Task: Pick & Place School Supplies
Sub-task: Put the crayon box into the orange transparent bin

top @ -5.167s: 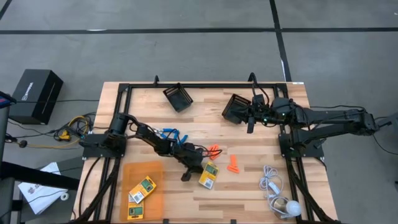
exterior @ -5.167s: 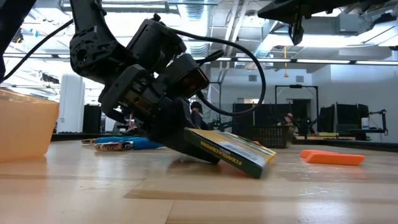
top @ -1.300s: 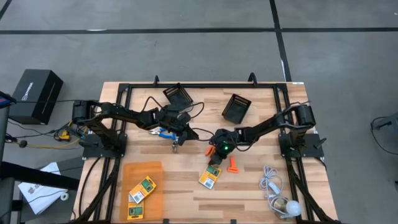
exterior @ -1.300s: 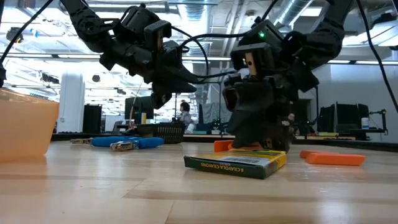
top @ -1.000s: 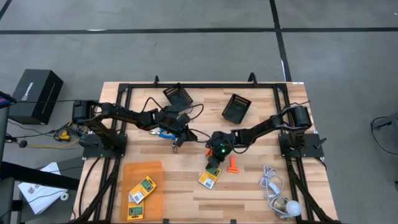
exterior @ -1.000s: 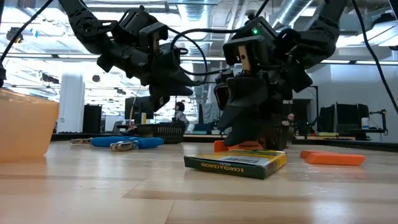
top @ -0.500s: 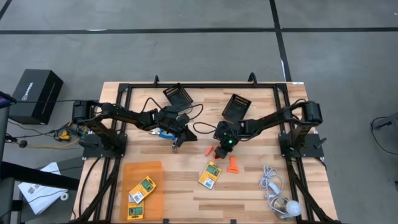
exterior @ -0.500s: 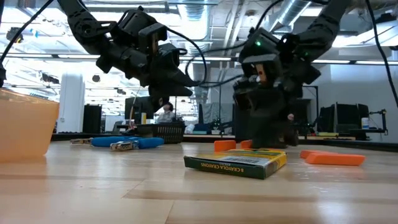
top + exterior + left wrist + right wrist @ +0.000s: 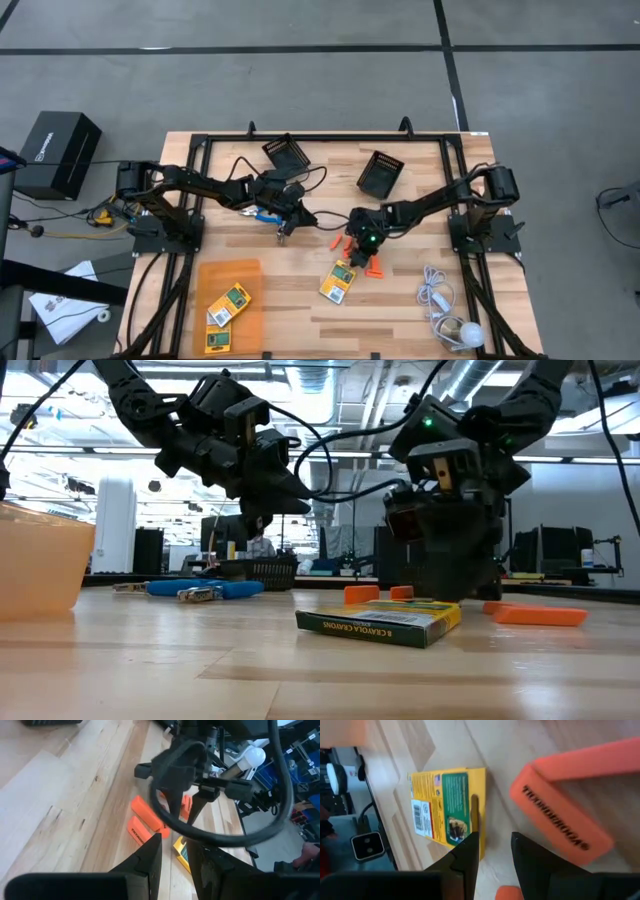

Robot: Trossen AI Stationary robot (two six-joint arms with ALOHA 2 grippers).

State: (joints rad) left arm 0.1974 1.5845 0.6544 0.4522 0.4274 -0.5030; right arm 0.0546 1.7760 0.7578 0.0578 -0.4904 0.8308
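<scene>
Right end effector (image 9: pixel 358 250): your right arm reaches in from the desk's right edge and hangs low over the middle, right above the orange pieces; fingers a narrow gap apart, nothing between them.
Left end effector (image 9: pixel 283 232): your left arm stretches from the left edge toward the centre, tip poised above the desk just beside the blue-handled pliers (image 9: pixel 265 213); fingers a small gap apart, holding nothing.
Orange pieces (image 9: pixel 374 264): a small cluster mid-desk, toward the right; the right wrist view shows one orange block (image 9: pixel 560 805) lying flat on the wood just ahead of your fingers.
Loose crayon box (image 9: pixel 337 282): flat on the desk, toward the front edge from the orange pieces, close to them; from the low view you can't quite tell whether it touches one.
Orange tray (image 9: pixel 208 275): near the front-left corner, with two more crayon boxes (image 9: pixel 232 302) lying inside it.
Mesh bins: one (image 9: pixel 286 156) and another (image 9: pixel 380 173) along the back edge, standing upright.
White cord with bulb (image 9: pixel 447 318): front-right corner.
</scene>
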